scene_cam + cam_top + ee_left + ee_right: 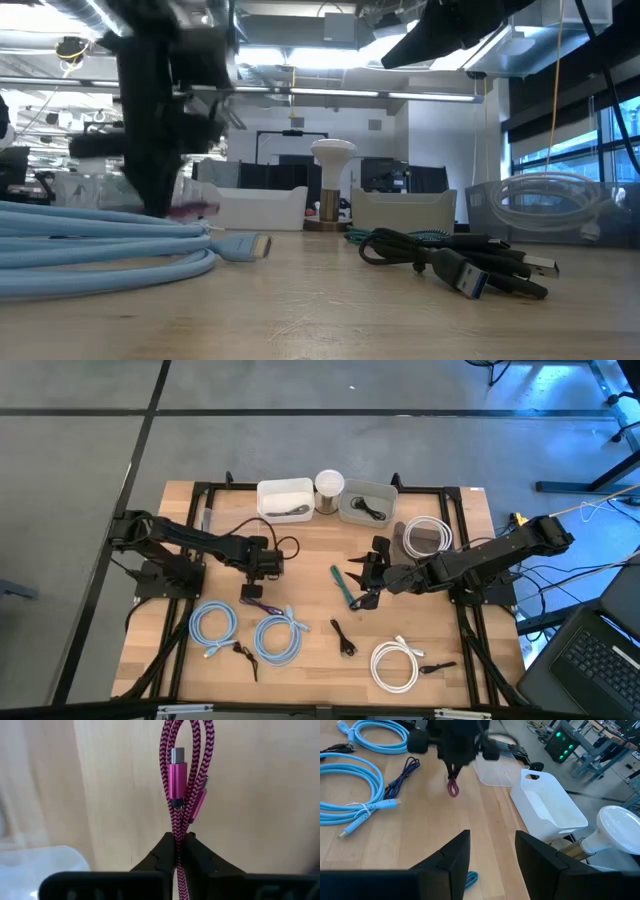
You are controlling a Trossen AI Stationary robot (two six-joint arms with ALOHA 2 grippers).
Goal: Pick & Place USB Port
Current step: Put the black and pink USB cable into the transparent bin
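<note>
A magenta braided USB cable [176,815], folded into a narrow bundle, hangs from my left gripper [179,838], which points down and is shut on it at the table's middle left [254,586]. Its metal-tipped plug [177,770] and a second plug [198,802] lie along the strands beyond the fingers. The right wrist view shows the same cable as a small loop [452,788] under that gripper [452,770]. My right gripper [492,851] stands open at the table's middle right [366,586], holding nothing, above a teal cable [340,585]. My left gripper pinches the bundled strands [177,844] of the magenta cable between its two fingertips, short of the plugs. The fingers come from above, pointing down, and lie along the strands. The bundle hangs below the fingers; whether its low end [453,793] touches the table I cannot tell.
A dark purple cable [402,776] lies just nearer than the left gripper. Two light blue coils [213,625] [280,636] lie near the front edge, with a black cable [345,640] and a white coil [394,665]. A white bin [285,498] and a clear bin [366,506] stand at the back.
</note>
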